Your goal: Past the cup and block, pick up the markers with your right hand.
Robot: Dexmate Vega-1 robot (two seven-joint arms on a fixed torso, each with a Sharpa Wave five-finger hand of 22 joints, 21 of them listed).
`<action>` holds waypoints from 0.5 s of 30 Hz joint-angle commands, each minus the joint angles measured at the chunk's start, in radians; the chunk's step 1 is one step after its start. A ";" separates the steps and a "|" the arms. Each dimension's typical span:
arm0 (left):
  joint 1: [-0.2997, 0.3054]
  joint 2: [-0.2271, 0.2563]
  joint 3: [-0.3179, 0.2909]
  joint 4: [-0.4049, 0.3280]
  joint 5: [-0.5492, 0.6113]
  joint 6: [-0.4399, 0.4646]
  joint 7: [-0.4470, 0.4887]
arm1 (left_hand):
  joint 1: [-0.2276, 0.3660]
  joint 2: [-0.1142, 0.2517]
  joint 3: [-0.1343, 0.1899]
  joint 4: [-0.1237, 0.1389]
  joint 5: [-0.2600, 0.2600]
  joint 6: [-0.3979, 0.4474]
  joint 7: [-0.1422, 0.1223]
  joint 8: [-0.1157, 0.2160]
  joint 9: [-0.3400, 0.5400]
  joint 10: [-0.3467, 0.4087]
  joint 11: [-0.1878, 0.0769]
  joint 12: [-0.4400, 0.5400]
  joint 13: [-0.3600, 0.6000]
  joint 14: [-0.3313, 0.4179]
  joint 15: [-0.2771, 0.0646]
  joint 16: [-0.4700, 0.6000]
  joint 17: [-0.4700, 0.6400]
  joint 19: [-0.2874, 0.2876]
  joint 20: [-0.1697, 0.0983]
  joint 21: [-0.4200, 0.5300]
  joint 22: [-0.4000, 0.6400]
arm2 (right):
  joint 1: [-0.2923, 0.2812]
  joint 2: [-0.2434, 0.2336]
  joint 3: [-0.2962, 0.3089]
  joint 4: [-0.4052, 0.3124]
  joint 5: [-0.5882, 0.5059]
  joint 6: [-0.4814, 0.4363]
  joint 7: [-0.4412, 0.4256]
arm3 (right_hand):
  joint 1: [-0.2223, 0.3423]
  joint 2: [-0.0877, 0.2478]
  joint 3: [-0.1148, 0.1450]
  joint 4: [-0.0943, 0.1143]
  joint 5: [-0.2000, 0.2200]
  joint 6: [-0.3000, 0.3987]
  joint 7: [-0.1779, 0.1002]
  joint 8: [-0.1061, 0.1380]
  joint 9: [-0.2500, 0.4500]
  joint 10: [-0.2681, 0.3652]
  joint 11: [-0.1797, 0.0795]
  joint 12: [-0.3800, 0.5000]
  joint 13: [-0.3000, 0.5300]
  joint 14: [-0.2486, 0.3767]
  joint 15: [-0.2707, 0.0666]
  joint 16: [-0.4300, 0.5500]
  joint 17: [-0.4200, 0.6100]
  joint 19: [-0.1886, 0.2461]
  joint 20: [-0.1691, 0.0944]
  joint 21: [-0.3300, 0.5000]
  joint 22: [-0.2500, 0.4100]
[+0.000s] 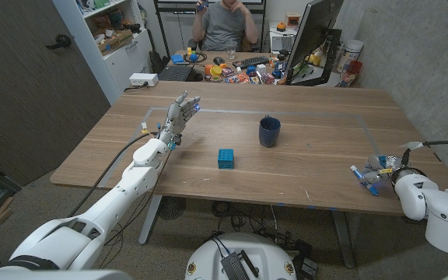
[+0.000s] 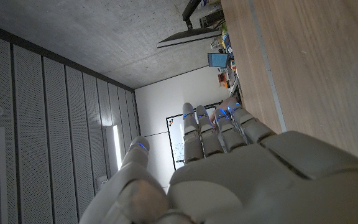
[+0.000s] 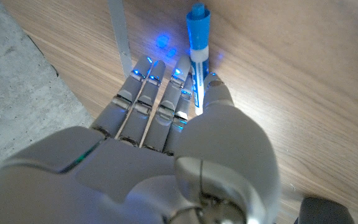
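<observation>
A white marker with a blue cap (image 3: 197,37) is pinched between the thumb and fingers of my right hand (image 3: 173,106). The cap sticks out past the fingertips, close over the wood. In the head view the right hand (image 1: 381,171) sits low at the table's right front edge, with the marker's blue end (image 1: 364,180) pointing toward that edge. The dark blue cup (image 1: 269,131) stands mid-table. The teal block (image 1: 225,159) lies in front of it to the left. My left hand (image 1: 176,118) is raised over the table's left side, fingers straight and apart, holding nothing.
A grey tape line (image 1: 309,113) marks a rectangle on the table (image 1: 309,167). Behind the table sits a person (image 1: 225,23) at a cluttered desk with a monitor (image 1: 317,31). A concrete wall (image 1: 411,54) stands close on the right.
</observation>
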 commanded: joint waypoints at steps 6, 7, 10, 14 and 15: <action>0.001 -0.003 0.001 0.002 -0.002 -0.001 -0.002 | 0.011 0.001 0.006 -0.001 0.004 0.009 -0.001 0.004 0.005 0.008 0.001 0.004 0.002 0.009 -0.070 0.006 0.003 0.009 -0.076 0.003 0.005 | -0.078 -0.005 0.070 -0.029 0.035 -0.014 -0.156 | 0.110 0.035 0.032 -0.005 -0.004 0.091 -0.046 0.022 0.012 0.068 -0.055 0.019 0.016 0.041 -0.112 -0.008 0.004 0.011 -0.032 0.022 0.003; 0.001 -0.003 0.001 0.003 -0.002 -0.001 -0.002 | 0.011 0.001 0.006 -0.001 0.004 0.009 -0.001 0.004 0.005 0.008 0.001 0.004 0.002 0.009 -0.070 0.006 0.003 0.009 -0.076 0.003 0.005 | -0.088 -0.005 0.087 -0.032 0.034 -0.014 -0.155 | 0.111 0.034 0.032 -0.004 -0.005 0.093 -0.044 0.023 0.012 0.068 -0.055 0.019 0.016 0.042 -0.112 -0.008 0.004 0.012 -0.032 0.023 0.003; 0.000 -0.004 0.001 0.007 -0.003 -0.001 -0.004 | 0.011 0.001 0.006 -0.001 0.004 0.009 -0.001 0.004 0.005 0.008 0.001 0.004 0.002 0.009 -0.070 0.006 0.003 0.009 -0.076 0.003 0.005 | -0.121 -0.004 0.138 -0.044 0.019 -0.013 -0.144 | 0.113 0.033 0.034 -0.003 -0.007 0.095 -0.044 0.024 0.013 0.068 -0.055 0.020 0.019 0.045 -0.111 -0.010 0.004 0.011 -0.032 0.025 0.003; 0.000 -0.004 0.000 0.009 -0.004 -0.003 -0.005 | 0.011 0.001 0.006 -0.001 0.004 0.009 -0.001 0.004 0.005 0.008 0.001 0.004 0.002 0.009 -0.070 0.006 0.003 0.009 -0.076 0.003 0.005 | -0.160 0.012 0.208 -0.060 -0.012 -0.002 -0.108 | 0.117 0.031 0.037 0.000 -0.010 0.094 -0.045 0.025 0.015 0.069 -0.053 0.021 0.022 0.050 -0.111 -0.012 0.004 0.010 -0.032 0.027 0.003; 0.000 -0.003 0.000 0.009 -0.004 -0.003 -0.004 | 0.011 0.001 0.006 -0.001 0.004 0.009 -0.001 0.004 0.005 0.008 0.001 0.004 0.002 0.009 -0.070 0.006 0.003 0.009 -0.076 0.003 0.005 | -0.170 0.018 0.225 -0.064 -0.023 0.003 -0.098 | 0.117 0.030 0.037 0.000 -0.011 0.095 -0.046 0.025 0.015 0.069 -0.055 0.021 0.023 0.050 -0.111 -0.013 0.005 0.009 -0.032 0.028 0.003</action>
